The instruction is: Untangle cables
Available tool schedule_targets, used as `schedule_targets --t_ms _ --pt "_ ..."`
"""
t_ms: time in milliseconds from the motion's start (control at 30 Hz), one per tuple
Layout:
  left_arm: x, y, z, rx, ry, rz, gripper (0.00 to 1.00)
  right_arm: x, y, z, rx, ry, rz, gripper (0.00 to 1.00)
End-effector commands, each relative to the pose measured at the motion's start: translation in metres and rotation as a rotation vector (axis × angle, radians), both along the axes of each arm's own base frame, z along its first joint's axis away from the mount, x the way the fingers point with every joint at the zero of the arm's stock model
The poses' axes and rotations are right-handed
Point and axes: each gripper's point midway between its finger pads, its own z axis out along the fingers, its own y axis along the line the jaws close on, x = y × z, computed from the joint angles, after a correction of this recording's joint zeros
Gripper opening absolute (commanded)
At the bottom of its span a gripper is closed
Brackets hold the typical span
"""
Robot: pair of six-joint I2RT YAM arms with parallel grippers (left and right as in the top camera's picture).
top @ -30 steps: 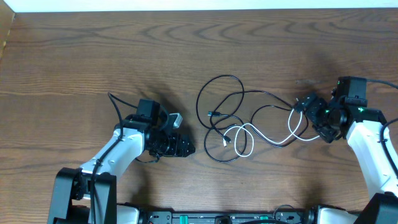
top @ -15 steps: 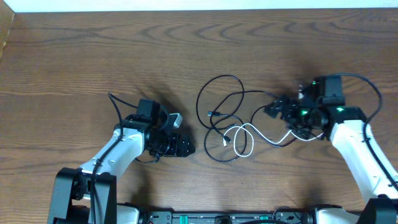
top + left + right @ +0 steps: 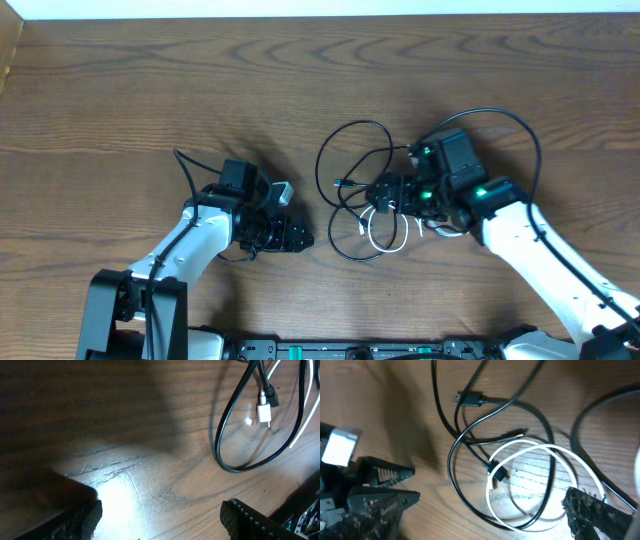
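The thin black cords (image 3: 352, 125) and shorter white cord (image 3: 547, 449), loosely tangled just right of the overhead frame's centre on the brown wooden counter (image 3: 150, 90), look light, limp and slippery, best pinched near a plug end; the right gripper (image 3: 385, 192) hovers over them, jaws wide and empty, the left gripper (image 3: 298, 238), lower left, likewise.

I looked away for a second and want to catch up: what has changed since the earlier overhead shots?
The right gripper swept left from the far right and now hangs open over the thin white cable looped in the tangle. It has grasped nothing. The left gripper, also open, and the thin black cables stayed where they were.
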Motion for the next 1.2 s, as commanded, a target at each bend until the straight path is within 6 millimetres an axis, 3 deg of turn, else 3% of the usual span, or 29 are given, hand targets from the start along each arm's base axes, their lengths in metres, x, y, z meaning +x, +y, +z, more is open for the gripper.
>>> schedule_targets --t_ms 0,333,867,1000,1167 --pt "0.001 0.014 -0.011 0.085 -0.009 -0.001 0.82 0.002 0.003 -0.003 -0.070 -0.051 0.012 0.99" --pt "0.001 0.014 -0.011 0.085 -0.009 -0.001 0.82 -0.011 0.043 -0.010 -0.099 -0.145 0.204 0.99" --pt "0.001 0.014 -0.011 0.085 -0.009 -0.001 0.82 -0.016 0.063 -0.066 -0.169 -0.078 0.263 0.99" --pt "0.001 0.014 -0.011 0.085 -0.009 -0.001 0.83 -0.017 0.065 -0.080 -0.181 -0.059 0.272 0.87" --pt "0.001 0.014 -0.011 0.085 -0.009 -0.001 0.82 -0.018 0.064 -0.088 -0.192 -0.042 0.274 0.85"
